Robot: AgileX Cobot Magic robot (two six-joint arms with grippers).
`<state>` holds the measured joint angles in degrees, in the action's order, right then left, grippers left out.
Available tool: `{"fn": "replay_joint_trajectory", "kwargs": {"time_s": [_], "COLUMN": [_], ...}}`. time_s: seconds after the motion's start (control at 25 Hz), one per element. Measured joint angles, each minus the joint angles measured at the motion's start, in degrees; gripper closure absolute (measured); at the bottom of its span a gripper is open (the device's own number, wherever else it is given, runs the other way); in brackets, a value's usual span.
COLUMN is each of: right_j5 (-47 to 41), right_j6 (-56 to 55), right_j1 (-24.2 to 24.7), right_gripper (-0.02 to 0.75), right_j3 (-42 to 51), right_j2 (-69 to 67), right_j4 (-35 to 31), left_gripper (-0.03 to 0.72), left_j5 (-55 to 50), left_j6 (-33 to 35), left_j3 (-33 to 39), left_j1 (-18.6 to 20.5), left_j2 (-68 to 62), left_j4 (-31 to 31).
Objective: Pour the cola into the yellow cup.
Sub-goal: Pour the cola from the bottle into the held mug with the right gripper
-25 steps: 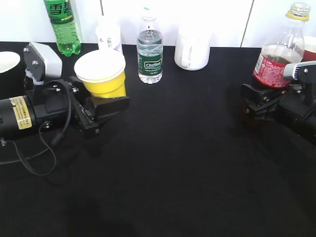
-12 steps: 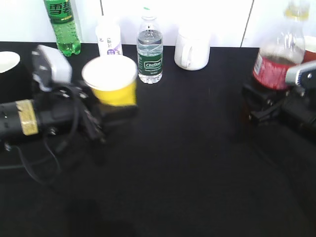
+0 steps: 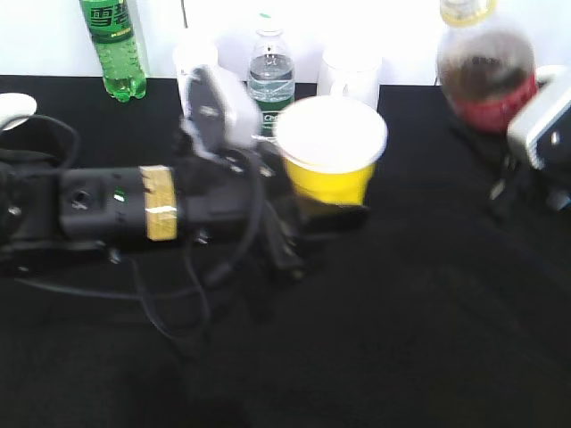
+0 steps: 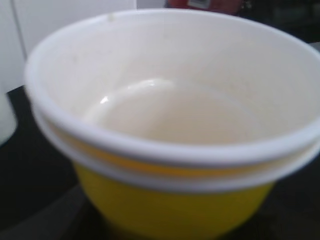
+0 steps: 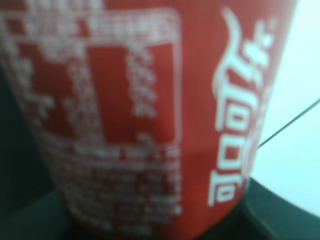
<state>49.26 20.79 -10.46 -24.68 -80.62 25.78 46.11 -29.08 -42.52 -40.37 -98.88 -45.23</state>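
The left gripper (image 3: 335,214) holds the yellow cup (image 3: 332,152) by its lower part, up off the black table (image 3: 401,339). The cup stands straight, its wide white mouth facing up, and the left wrist view shows it white and dry inside, with nothing in it. A moment ago this cup was over on the left side; now it has come to the middle and is higher. Over on the right, the cola (image 3: 484,67) is in the right gripper (image 3: 526,174), whose fingers are hard to see, but the red label fills the right wrist view. The bottle stands tall, neck up, tipped a little to the left, with brown drink inside. It has been lifted and moved left since before. At the back stand a green soda bottle (image 3: 111,45), a water bottle (image 3: 270,71) and a white mug (image 3: 350,76).
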Motion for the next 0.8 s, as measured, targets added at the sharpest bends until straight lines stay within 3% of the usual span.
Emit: {"fn": "replay_joint_trajectory", "kwargs": {"time_s": [0.4, 0.8], "right_j5": [0.2, 0.2], "right_j6": [26.0, 37.6], "right_j1": [0.0, 0.0], "right_gripper": [0.344, 0.350], "right_j3": [-5.4, -5.4], "right_j2": [0.2, 0.2], "right_j4": [2.7, 0.6], "left_gripper": [0.239, 0.239], "left_j5": [-1.8, -1.9], "left_j6": [-0.2, -0.2], "left_j3": [-0.1, -0.1], "left_j1": [-1.7, -1.7], "left_j2": [0.0, 0.0], "left_j4": [0.8, 0.7]}}
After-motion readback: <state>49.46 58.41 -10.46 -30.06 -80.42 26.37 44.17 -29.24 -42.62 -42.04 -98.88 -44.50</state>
